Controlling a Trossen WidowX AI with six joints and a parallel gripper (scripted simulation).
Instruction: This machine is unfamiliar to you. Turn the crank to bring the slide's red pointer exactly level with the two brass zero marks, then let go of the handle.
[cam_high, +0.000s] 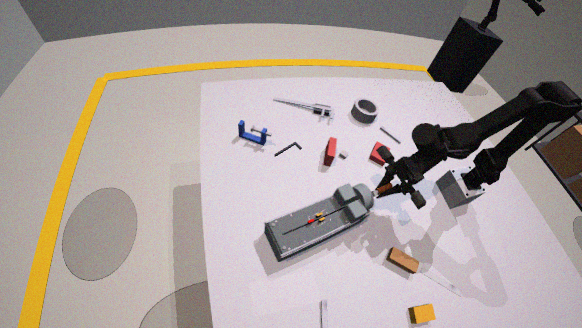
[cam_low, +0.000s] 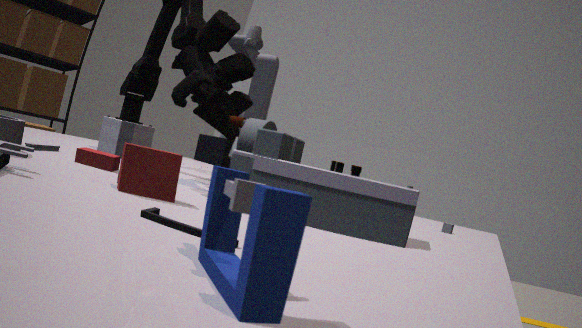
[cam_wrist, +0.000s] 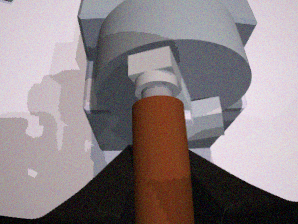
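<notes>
The grey slide machine (cam_high: 300, 237) (cam_low: 350, 210) lies on the table. Its red pointer (cam_high: 311, 221) is in the slot, a little off the two brass zero marks (cam_high: 319, 215) (cam_high: 321, 219), on the side away from the crank. In the exterior view the pointer cannot be made out. The crank's pale arm (cam_wrist: 150, 62) stands before the round grey hub (cam_wrist: 175, 25) (cam_low: 257, 131). My gripper (cam_high: 383, 189) (cam_wrist: 153, 154) is shut on the orange-brown handle (cam_wrist: 159, 130) (cam_low: 236, 120), one finger on each side.
A blue clamp (cam_high: 252, 137) (cam_low: 270, 255), black hex key (cam_high: 287, 148), caliper (cam_high: 300, 105), dark ring (cam_high: 364, 112) and red blocks (cam_high: 330, 151) (cam_high: 379, 152) lie beyond the machine. An orange-brown block (cam_high: 403, 260) and yellow block (cam_high: 422, 314) lie on its other side.
</notes>
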